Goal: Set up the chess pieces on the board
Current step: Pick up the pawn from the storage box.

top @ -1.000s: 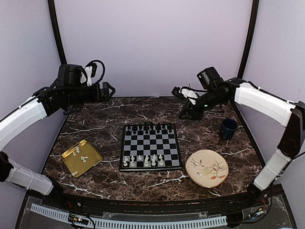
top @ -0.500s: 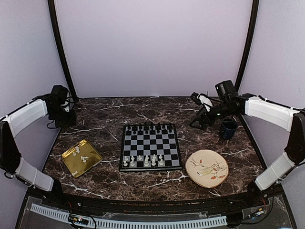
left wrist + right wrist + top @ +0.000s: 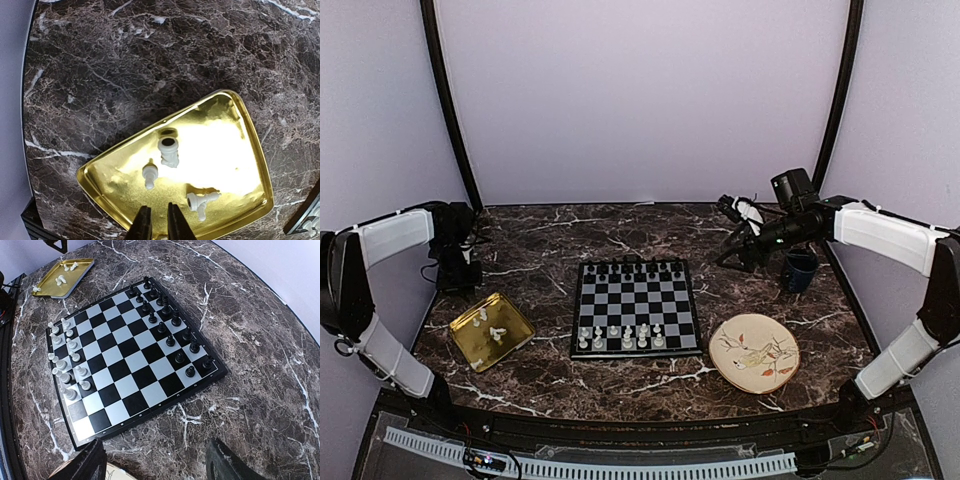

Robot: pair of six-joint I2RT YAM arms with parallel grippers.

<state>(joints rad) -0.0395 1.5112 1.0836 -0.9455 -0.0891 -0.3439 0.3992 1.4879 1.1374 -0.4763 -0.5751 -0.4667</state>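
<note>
Five white chess pieces (image 3: 169,151) lie in the gold tray (image 3: 235,125) near the worktop's (image 3: 620,375) left edge, the board (image 3: 636,300) at its middle. The left tool (image 3: 159,226) hangs over them, narrow and empty; widen it, straddle one piece, descend gently. The right tool (image 3: 157,464) stands wide.

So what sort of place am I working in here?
Probably a lab test booth, not a home: plain lilac walls close in a marble-look table, laid with staged props like the chessboard and gold tray.
</note>
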